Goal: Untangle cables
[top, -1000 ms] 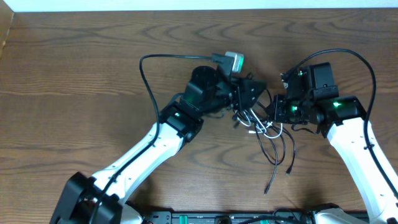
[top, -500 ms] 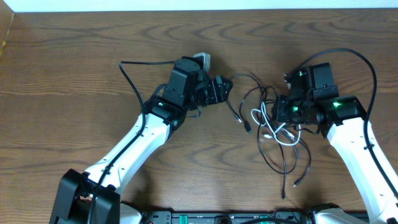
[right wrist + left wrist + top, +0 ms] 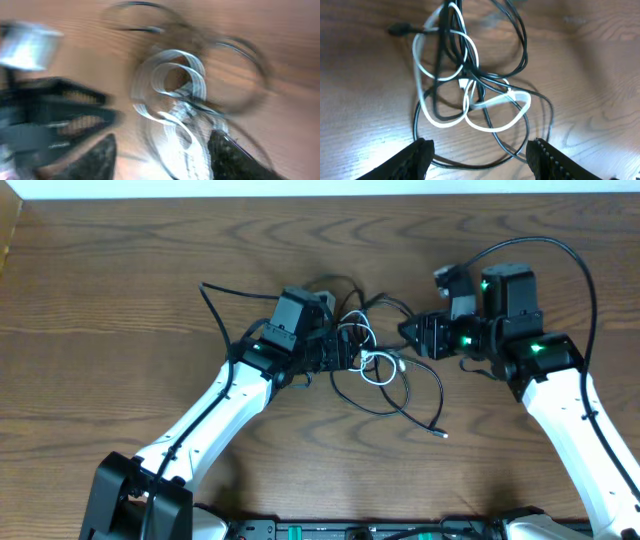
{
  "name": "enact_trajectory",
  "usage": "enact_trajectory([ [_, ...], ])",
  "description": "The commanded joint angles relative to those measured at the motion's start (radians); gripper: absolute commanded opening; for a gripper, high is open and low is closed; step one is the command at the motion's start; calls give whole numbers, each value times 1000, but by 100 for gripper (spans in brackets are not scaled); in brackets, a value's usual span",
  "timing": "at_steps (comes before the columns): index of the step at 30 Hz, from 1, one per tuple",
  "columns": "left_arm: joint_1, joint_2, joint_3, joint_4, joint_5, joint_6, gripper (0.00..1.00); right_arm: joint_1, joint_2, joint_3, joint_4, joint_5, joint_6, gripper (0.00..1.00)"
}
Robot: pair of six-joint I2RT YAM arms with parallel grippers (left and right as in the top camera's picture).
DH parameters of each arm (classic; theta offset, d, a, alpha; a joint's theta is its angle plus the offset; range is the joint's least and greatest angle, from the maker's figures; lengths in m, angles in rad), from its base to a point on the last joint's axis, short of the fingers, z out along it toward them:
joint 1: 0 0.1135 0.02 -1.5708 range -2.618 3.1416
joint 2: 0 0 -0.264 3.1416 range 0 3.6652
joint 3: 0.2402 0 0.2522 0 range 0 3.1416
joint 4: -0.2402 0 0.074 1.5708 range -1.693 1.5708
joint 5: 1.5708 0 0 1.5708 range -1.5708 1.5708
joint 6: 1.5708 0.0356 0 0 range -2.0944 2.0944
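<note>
Black cables (image 3: 400, 395) and a shorter white cable (image 3: 378, 367) lie tangled on the wooden table (image 3: 120, 300) at the tips of my left gripper (image 3: 348, 350), its fingers spread and gripping nothing, while my right gripper (image 3: 410, 332), likewise spread, hovers near the tangle's right side.

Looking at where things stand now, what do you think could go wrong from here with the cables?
1. The white cable loops through the black cables in one knot; the open left jaws, just short of it, may close on several strands and tighten it.
2. The right wrist view is blurred, so the right jaws may be poorly aimed.
3. One black plug end lies free on the table; a hard pull may drag the whole bundle.
</note>
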Motion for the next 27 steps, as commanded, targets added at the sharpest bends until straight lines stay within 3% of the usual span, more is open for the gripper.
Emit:
enact_trajectory([
  [1,6,-7,8,-41,-5,24,64,1,0,6,-55,357,34,62],
  [3,6,-7,8,-88,-58,24,63,1,0,6,-73,373,25,66],
  [7,5,-7,8,-130,-107,24,63,1,23,6,-87,373,12,63],
  [11,0,-8,8,-68,-43,25,63,1,118,6,-42,370,153,61],
  [16,-2,-7,8,-64,-43,24,63,4,274,6,116,293,176,61],
  [20,-7,-7,8,-78,-43,24,63,3,379,6,184,294,278,55],
  [27,-13,-8,7,-78,-43,24,63,4,511,6,224,200,484,59],
])
